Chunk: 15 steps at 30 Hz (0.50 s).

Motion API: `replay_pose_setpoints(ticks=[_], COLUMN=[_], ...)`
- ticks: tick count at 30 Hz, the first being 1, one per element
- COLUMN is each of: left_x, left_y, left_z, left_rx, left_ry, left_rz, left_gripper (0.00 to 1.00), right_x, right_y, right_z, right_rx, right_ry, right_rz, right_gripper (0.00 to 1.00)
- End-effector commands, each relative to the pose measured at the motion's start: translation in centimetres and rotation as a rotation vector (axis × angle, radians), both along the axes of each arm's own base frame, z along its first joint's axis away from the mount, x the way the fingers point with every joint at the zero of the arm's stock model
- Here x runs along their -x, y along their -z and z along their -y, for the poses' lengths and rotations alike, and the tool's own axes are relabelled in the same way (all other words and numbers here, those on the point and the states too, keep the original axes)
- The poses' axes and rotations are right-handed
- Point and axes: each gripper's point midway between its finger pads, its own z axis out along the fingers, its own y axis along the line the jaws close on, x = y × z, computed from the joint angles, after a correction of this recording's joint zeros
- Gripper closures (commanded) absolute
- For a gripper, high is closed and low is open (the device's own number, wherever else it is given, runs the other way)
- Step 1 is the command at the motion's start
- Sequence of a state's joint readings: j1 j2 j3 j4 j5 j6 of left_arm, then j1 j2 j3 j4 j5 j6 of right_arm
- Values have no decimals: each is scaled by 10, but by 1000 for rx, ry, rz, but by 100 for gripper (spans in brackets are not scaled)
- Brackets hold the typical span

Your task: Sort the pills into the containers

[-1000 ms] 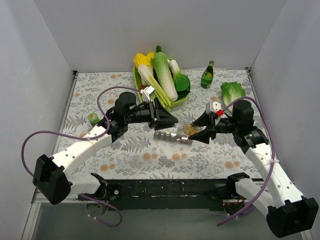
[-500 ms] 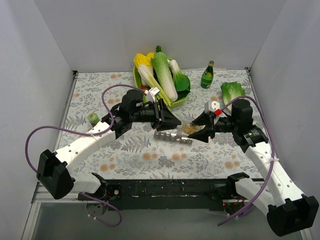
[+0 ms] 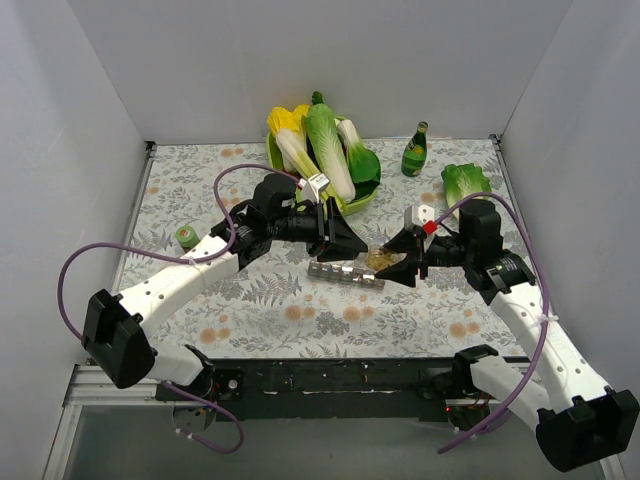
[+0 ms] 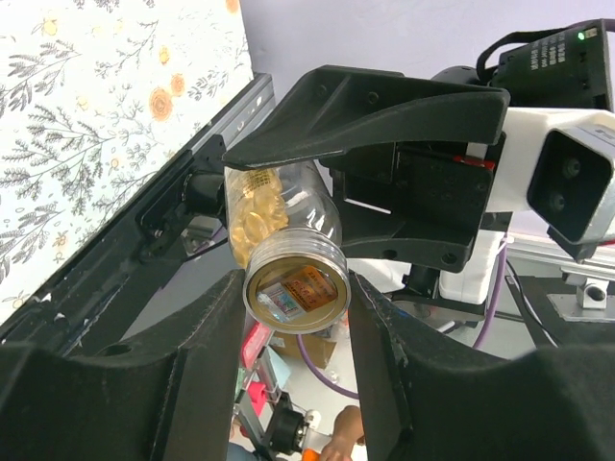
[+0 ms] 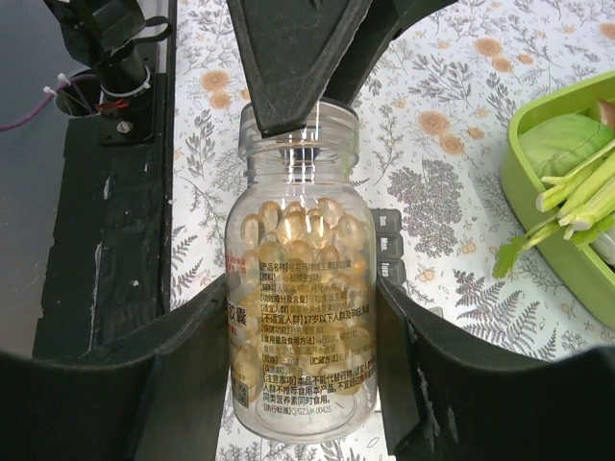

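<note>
A clear pill bottle full of yellow capsules is held in the air between both grippers, high above the strip. My right gripper is shut on its body, with the fingers pressing both sides. My left gripper is closed around its mouth end, and its fingers overlap the neck. I cannot tell whether a lid is on. The containers, a silvery-grey strip of joined compartments, lie on the floral table below the bottle. Part of the strip shows behind the bottle in the right wrist view.
A green tray of vegetables stands behind the grippers; it also shows in the right wrist view. A green bottle and a lettuce leaf are at the back right. A small green can sits on the left.
My left arm has moved slightly, keeping its gripper on the bottle's mouth end. The right gripper has stayed almost still with the bottle.
</note>
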<state>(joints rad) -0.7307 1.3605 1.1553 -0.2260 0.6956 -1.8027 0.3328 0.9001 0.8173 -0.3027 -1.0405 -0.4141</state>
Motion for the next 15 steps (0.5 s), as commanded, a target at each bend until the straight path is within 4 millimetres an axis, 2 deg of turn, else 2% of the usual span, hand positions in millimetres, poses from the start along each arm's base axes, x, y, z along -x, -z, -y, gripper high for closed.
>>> replay_pose_setpoints(ticks=[1,9,15], left_x=[7,-3,2], left_y=[-10,0,8], left_z=[2,1,5], left_rx=[-13,-135,-143], left_ry=[53,57,127], left_rz=[36,57,33], left_gripper=[79,79,80], right_x=[0,0,2], right_y=[-20,-17,-19], right_z=[-4,-4,-6], right_rx=[1,37,27], right_ry=[-26,-12,-17], right_rz=[95,117,113], right_gripper=[94,94,94])
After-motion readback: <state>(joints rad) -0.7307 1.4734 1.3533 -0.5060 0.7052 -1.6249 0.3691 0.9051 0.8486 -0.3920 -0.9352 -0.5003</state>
